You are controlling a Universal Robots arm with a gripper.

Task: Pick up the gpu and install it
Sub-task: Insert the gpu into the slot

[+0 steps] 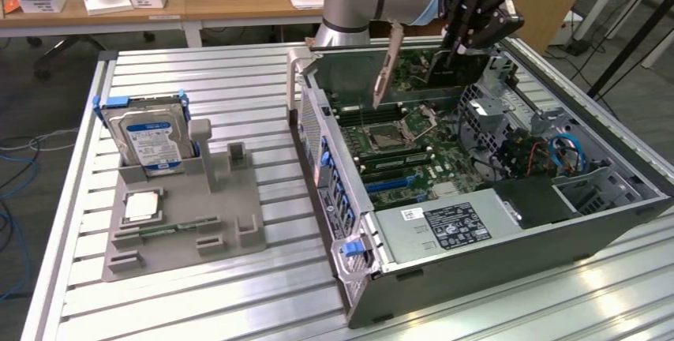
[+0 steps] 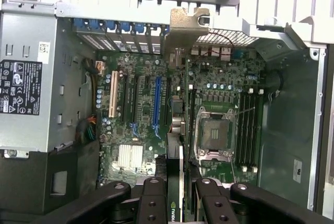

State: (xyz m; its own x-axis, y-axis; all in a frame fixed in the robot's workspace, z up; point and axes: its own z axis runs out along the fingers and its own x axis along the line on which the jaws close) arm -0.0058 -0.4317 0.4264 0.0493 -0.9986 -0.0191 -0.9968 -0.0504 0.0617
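While the gripper (image 1: 460, 50) hangs over the open computer case (image 1: 495, 258), its fingers (image 2: 154, 195) are opening around the gpu (image 1: 387, 69), one on each flat side of the card. In the exterior view the gpu is in the air above the far end of the motherboard (image 1: 406, 155). Its narrow metal bracket points down and leans slightly, and its lower tip is above the CPU socket (image 1: 384, 136).

From the wrist view the gpu (image 2: 176, 156) appears edge-on, running from between the gripper (image 2: 178, 187) fingers out to its bracket (image 2: 185, 28), which lies near the row of rear slot covers. The card's edge lies between the long blue expansion slot (image 2: 156, 98) and the CPU socket (image 2: 211, 132), closer to the socket. Whether any part of it touches the motherboard (image 2: 141, 130) cannot be told. A white slot (image 2: 112, 96) sits further over, towards the power supply (image 2: 31, 88).

The case lies on its side on a ribbed aluminium table (image 1: 211, 80), with the labelled power supply (image 1: 447, 226) at its near end. On the exterior view's left, well apart from the case, a grey holder (image 1: 226, 215) carries a blue-labelled hard drive (image 1: 153, 140) standing upright, a square processor (image 1: 142, 207) lying flat and a slim green memory stick (image 1: 179, 226).
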